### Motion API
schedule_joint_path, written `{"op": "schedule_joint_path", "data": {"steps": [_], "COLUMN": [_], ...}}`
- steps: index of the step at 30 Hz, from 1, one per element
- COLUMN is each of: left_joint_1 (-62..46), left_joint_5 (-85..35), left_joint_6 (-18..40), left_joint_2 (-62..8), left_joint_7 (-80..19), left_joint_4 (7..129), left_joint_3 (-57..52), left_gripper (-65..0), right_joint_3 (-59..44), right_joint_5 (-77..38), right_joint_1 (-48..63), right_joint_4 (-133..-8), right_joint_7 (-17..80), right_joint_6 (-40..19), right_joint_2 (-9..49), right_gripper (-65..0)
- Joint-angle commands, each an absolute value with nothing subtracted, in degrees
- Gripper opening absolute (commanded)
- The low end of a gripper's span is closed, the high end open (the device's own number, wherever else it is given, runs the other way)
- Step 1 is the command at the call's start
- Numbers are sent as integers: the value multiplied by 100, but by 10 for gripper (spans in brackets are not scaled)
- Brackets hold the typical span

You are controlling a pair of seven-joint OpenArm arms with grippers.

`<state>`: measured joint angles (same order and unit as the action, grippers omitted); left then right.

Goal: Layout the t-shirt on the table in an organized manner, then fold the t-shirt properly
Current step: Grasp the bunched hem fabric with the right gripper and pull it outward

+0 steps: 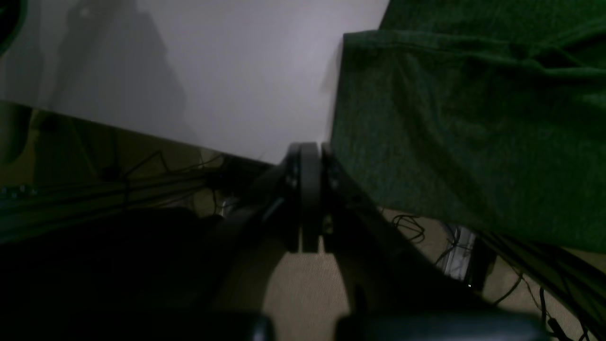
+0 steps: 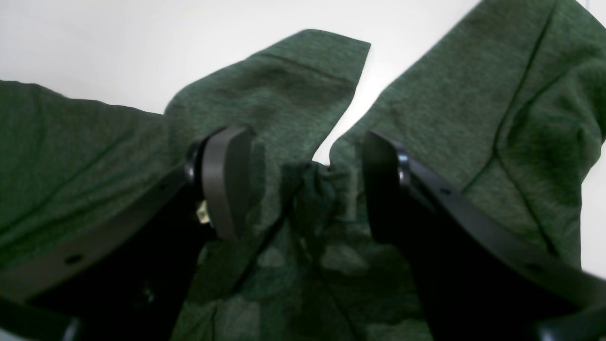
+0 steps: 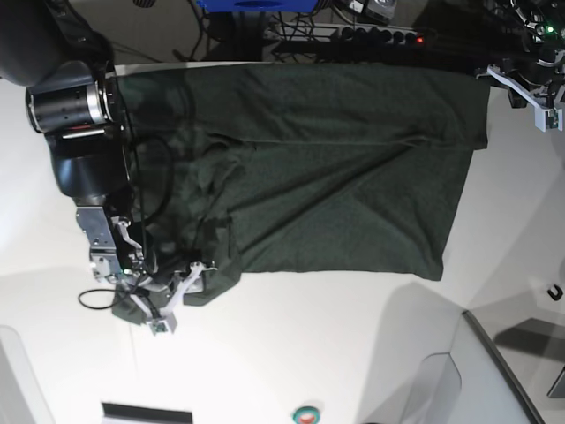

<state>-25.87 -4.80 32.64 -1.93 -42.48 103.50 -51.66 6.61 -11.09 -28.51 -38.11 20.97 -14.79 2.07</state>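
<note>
The dark green t-shirt (image 3: 327,168) lies spread over the white table (image 3: 309,336), its far edge hanging over the table's far side. My right gripper (image 2: 303,151) is open above a bunched sleeve part of the t-shirt (image 2: 303,71); the fingers stand wide apart with a loose fold between them, not pinched. In the base view that right gripper (image 3: 168,296) is at the shirt's near-left corner. My left gripper (image 1: 310,151) is shut, pads pressed together, right beside the shirt's edge (image 1: 450,118) at the table rim. No cloth shows between its pads.
Cables and a power strip (image 3: 380,35) lie on the floor past the far table edge. A grey curved panel (image 3: 494,371) sits at the near right. A small dark hook (image 3: 554,292) lies by the right edge.
</note>
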Motion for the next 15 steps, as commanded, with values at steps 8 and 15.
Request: {"op": "schedule_joint_path", "data": {"steps": [8, 15], "left_joint_1": [-2615, -2624], "left_joint_5": [-523, -488], "left_joint_6": [3240, 3240], "left_joint_2": [-251, -251], "left_joint_7": [-4171, -4171], "left_joint_4": [10422, 10229], "left_joint_3": [-5182, -5182], "left_gripper": [-650, -650], "right_joint_3": [646, 655], "right_joint_5": [-1156, -1156], "right_joint_1": [-2941, -2941], "right_joint_4": [-3802, -3565], "right_joint_7": [1982, 1982], "right_joint_6": [-1455, -1464], "right_joint_2": [215, 198], "right_gripper": [-393, -404]}}
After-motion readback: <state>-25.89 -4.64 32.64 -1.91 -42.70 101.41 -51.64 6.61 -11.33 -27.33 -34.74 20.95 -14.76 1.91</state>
